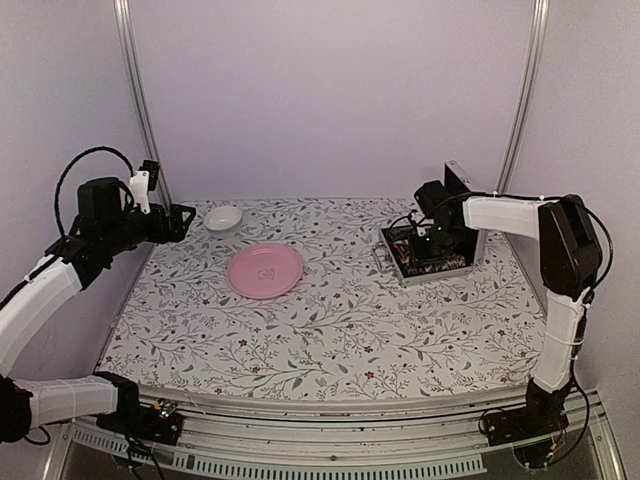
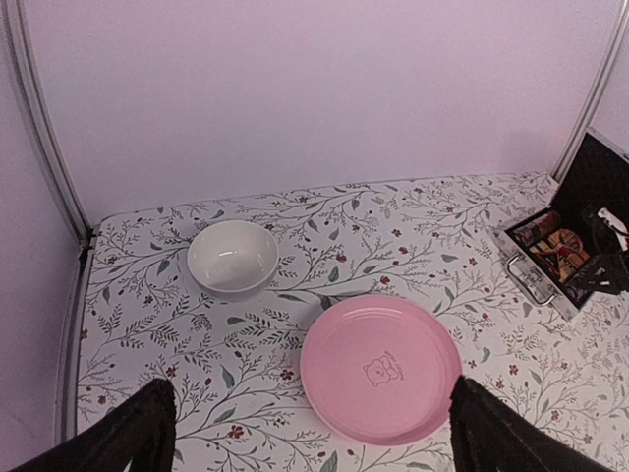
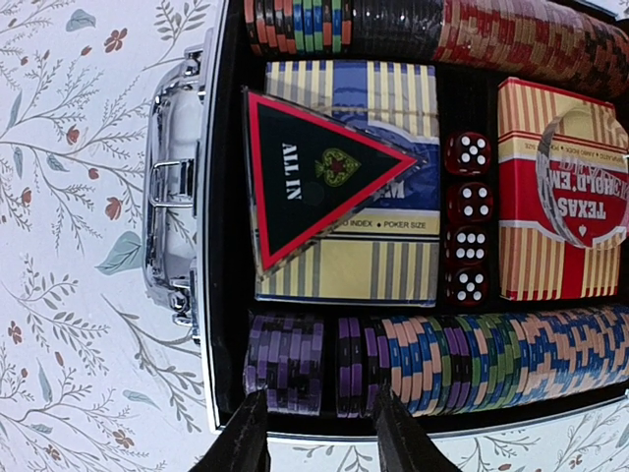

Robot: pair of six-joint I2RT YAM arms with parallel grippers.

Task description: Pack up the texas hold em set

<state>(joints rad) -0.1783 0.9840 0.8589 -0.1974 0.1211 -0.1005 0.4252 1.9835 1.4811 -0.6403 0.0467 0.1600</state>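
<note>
The silver case [image 1: 393, 260] lies open at the back right, its lid [image 1: 460, 178] upright. In the right wrist view its black lining [image 3: 221, 295] holds chip rows [image 3: 472, 359], a blue deck [image 3: 393, 93] with the black triangular "ALL IN" marker [image 3: 310, 177] on it, a red deck [image 3: 545, 197] and red dice [image 3: 470, 211]. My right gripper [image 3: 319, 438] is open just above a purple chip stack [image 3: 285, 359] at the case's near corner, a finger on each side. My left gripper [image 2: 319, 442] is wide open and empty, high at the far left [image 1: 183, 222].
A pink plate [image 1: 265, 270] lies mid-table, under the left gripper's view [image 2: 380, 369]. A small white bowl [image 1: 223, 218] stands at the back left [image 2: 233, 256]. The case's metal handle [image 3: 172, 187] sticks out on the side toward the plate. Walls and frame posts enclose the table.
</note>
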